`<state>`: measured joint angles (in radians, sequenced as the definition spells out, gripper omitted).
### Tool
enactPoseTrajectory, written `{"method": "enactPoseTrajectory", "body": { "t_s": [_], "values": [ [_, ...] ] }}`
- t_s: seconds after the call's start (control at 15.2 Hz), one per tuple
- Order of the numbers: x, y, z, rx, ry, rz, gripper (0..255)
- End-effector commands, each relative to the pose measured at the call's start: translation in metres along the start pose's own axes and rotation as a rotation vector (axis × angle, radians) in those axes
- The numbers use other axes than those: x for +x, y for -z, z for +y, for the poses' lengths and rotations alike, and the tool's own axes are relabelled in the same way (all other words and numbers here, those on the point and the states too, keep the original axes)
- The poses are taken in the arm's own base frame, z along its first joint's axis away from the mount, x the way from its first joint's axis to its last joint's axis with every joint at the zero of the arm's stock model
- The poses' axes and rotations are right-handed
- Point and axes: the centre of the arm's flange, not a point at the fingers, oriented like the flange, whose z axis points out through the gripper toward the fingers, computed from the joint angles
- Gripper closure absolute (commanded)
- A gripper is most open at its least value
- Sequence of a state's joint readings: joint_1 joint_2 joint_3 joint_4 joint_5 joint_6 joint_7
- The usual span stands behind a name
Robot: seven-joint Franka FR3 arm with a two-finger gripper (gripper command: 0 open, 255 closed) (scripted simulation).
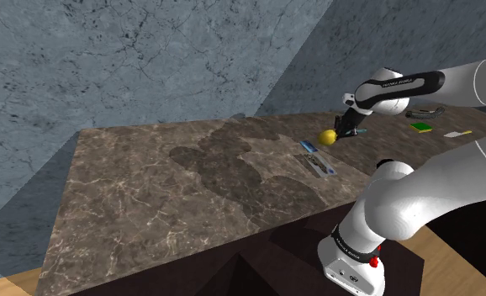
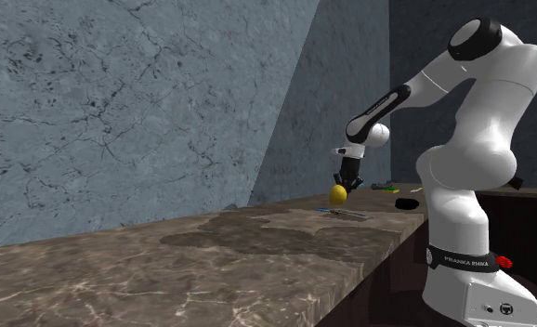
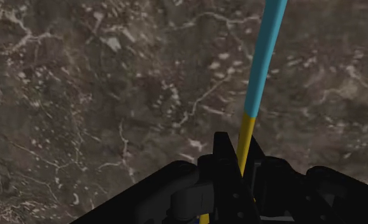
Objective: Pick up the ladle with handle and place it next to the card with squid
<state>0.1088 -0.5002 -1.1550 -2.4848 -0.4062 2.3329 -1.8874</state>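
Above the counter, the claw pinches the ladle by its handle, clear of the surface. The long axis runs from the yellow bowl, on the shoulder view's left, to a teal tip. 2 cards lie near, below and toward the stand. Which one bears the squid is too small to tell.

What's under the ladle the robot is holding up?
Brown marbled countertop lies beneath the ladle, which the fingers clasp by its yellow-and-blue handle. The patch straight below the fingers is hidden by them.
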Motion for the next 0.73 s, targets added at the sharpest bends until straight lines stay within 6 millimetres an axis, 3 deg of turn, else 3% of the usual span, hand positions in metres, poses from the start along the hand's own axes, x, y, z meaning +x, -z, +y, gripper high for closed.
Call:
{"method": "enactPoseTrajectory", "body": {
  "t_s": [0.0,0.2,0.66],
  "values": [
    [-0.001,-0.011,-0.002,-0.001,0.000,0.000,255],
    [-0.002,-0.025,-0.004,-0.001,0.000,0.000,255],
    [-0.002,-0.025,-0.004,-0.001,0.000,0.000,255]
  ]
}}
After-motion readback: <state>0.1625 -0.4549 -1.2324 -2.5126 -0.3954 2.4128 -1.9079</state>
